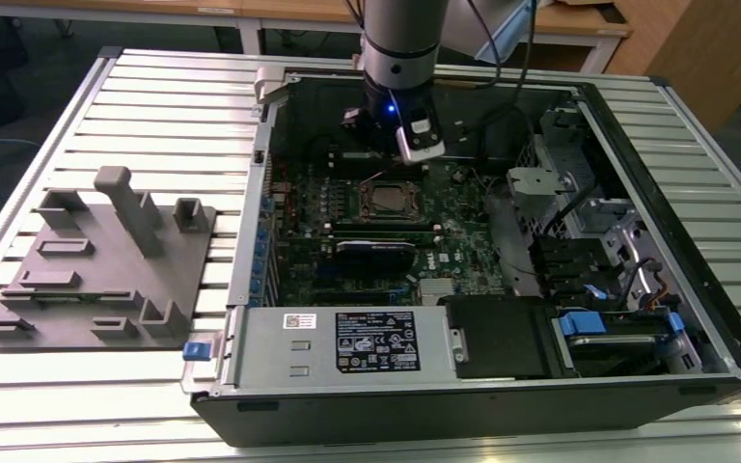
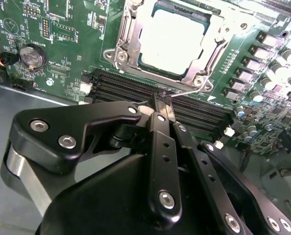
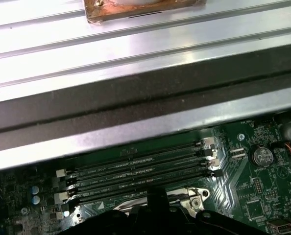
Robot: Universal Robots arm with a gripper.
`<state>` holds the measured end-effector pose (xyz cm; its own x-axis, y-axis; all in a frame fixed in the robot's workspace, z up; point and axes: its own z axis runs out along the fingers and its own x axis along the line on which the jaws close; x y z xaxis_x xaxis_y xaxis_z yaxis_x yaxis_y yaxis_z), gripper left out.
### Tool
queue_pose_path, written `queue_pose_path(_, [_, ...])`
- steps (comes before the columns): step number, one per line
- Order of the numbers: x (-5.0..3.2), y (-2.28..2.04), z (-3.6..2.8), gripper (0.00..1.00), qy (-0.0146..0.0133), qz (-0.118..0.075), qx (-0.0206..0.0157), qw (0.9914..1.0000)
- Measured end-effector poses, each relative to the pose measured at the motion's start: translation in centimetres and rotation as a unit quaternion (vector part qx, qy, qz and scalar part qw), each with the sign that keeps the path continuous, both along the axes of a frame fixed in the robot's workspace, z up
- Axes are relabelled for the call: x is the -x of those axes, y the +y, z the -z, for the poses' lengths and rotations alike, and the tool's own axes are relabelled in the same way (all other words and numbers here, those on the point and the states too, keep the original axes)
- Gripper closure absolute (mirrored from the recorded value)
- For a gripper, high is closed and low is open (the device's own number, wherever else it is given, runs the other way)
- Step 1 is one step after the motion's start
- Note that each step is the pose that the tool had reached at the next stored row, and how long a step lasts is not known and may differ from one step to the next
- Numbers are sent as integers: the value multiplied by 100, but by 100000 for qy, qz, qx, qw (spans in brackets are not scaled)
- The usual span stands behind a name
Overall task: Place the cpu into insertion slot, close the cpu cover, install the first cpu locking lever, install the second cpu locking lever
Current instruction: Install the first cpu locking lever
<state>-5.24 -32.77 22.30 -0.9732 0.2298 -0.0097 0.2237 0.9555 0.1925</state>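
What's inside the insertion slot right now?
The cpu lies in the insertion slot, its silver top showing through the window of the cpu cover. The chip hides the slot's floor and contacts, and the cover's frame hides the chip's edges.

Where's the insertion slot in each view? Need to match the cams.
Exterior view: insertion slot at the centre of the green motherboard.
Second wrist view: its silvery rim frames the cpu, just beyond the memory slots.
First wrist view: one rim corner, on the memory slots' side away from the case wall.
Shared landmark: the memory slots, bordering the slot in all three.
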Motion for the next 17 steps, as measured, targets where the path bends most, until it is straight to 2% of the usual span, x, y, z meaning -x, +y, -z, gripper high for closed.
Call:
queue_pose_path(2, [0,11,1,89,-6,58,-2,100000])
queue_pose_path(4, [0,12,7,89,-160,106,0,100000])
queue_pose_path(10, [0,12,43,89,-1232,330,-65,99992])
queue_pose_path(12, [0,12,55,89,-1505,377,-118,99988])
queue_pose_path(14, [0,12,65,89,-1685,411,-144,99985])
queue_pose_path(17, [0,12,66,89,-1693,421,-127,99985])
